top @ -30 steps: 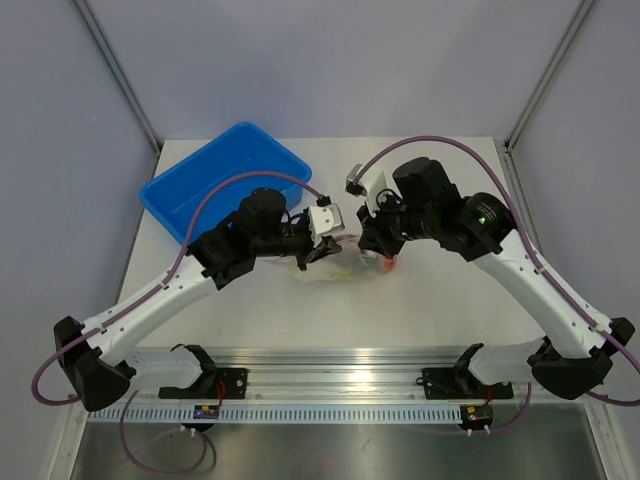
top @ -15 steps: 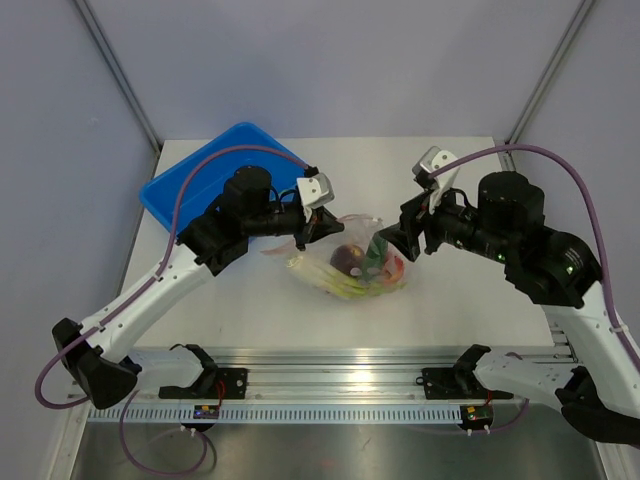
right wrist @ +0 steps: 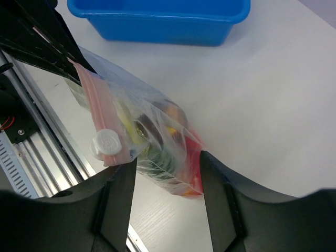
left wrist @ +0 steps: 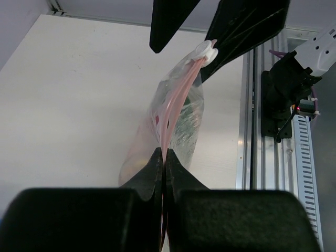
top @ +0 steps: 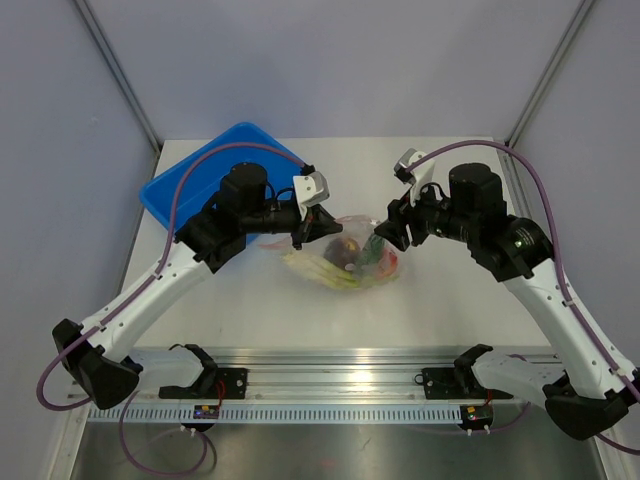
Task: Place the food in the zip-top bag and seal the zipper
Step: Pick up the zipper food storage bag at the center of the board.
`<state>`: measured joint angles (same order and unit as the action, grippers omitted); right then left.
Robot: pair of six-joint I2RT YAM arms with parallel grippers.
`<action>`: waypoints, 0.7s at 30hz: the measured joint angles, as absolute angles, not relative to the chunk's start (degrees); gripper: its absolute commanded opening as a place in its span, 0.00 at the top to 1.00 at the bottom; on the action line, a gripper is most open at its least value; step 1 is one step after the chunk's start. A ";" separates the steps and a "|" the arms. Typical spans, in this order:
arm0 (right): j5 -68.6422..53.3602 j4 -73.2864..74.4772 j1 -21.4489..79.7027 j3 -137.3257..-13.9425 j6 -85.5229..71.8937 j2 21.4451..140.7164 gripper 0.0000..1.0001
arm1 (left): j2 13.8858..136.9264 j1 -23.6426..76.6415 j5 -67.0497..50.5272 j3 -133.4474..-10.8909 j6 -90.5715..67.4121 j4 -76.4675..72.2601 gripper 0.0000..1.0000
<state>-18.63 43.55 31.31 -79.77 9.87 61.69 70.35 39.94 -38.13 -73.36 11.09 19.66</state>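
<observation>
Bag [top: 350,262], limp and slippery, is best taken by its stiffer zipper [left wrist: 176,100], where left gripper [left wrist: 164,157] pinches it; right gripper [right wrist: 165,160] stands spread.

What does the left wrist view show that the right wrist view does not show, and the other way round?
Both wrist views show the left gripper shut on the zipper, its tips pressed together. Only the right wrist view shows the blue bin and the food inside the plastic. Both show the zip-top bag, its white slider, and the right gripper, open.
</observation>
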 measured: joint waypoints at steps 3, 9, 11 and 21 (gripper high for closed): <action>-20.84 42.44 31.27 -79.44 10.39 62.35 0.49 | 70.37 39.70 -38.70 -73.36 11.09 19.64 1.00; -24.29 40.58 31.16 -79.42 10.79 62.81 0.61 | 70.63 39.46 -39.18 -73.36 11.09 19.59 1.00; -25.08 40.16 31.16 -79.42 10.79 62.81 0.68 | 70.98 39.42 -39.35 -73.36 11.09 19.62 1.00; -26.48 40.10 31.11 -79.42 10.68 62.52 1.00 | 71.44 38.98 -40.18 -73.36 11.09 19.57 1.00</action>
<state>-26.48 40.10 31.11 -79.42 10.68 62.52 71.44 38.98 -40.18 -73.36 11.09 19.57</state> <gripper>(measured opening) 0.010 0.012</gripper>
